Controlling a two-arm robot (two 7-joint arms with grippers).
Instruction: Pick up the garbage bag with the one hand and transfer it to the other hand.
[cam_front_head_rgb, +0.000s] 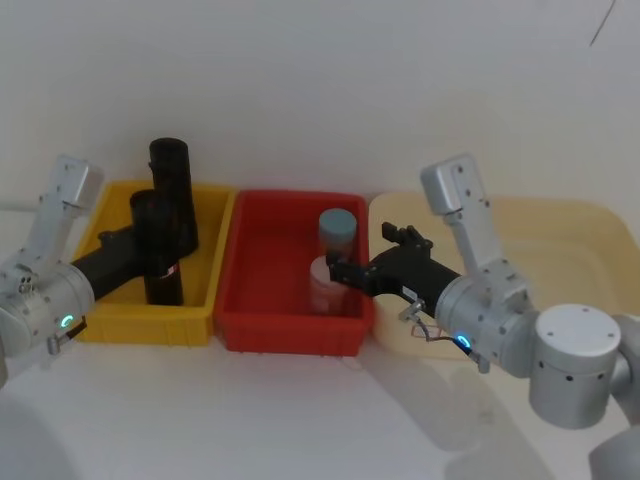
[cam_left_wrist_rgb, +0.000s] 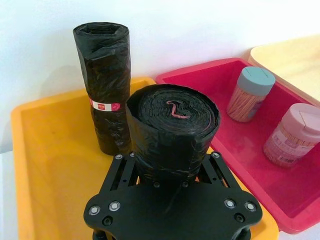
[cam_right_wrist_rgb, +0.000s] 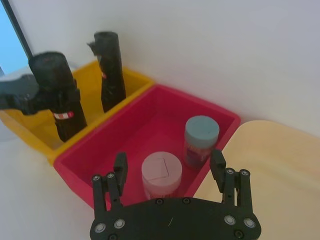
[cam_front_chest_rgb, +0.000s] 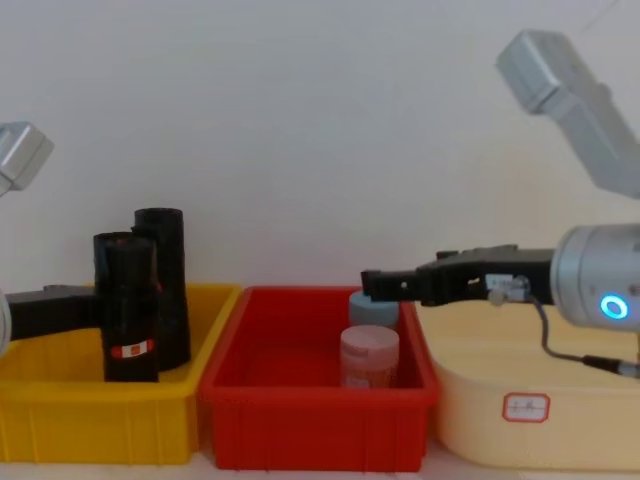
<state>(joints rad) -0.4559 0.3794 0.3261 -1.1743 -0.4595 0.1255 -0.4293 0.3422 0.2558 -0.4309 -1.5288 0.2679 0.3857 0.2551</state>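
Observation:
The garbage bag (cam_front_head_rgb: 160, 245), a black roll with a red-and-white label low on its side, stands upright in the yellow bin (cam_front_head_rgb: 150, 325). My left gripper (cam_front_head_rgb: 148, 240), on the arm with the green-lit ring, is shut on its upper part; the left wrist view shows the garbage bag (cam_left_wrist_rgb: 172, 130) between the jaws. A second black roll (cam_front_head_rgb: 172, 185) stands just behind it, apart from the gripper. My right gripper (cam_front_head_rgb: 355, 250), on the arm with the blue-lit ring, hangs open over the red bin (cam_front_head_rgb: 290, 335) with nothing between its fingers (cam_right_wrist_rgb: 120, 165).
The red bin holds a teal-lidded jar (cam_front_head_rgb: 337, 225) and a pink-lidded jar (cam_front_head_rgb: 322, 285), right below the right gripper. A cream tray (cam_front_head_rgb: 560, 240) lies to the right. A white wall stands close behind the bins.

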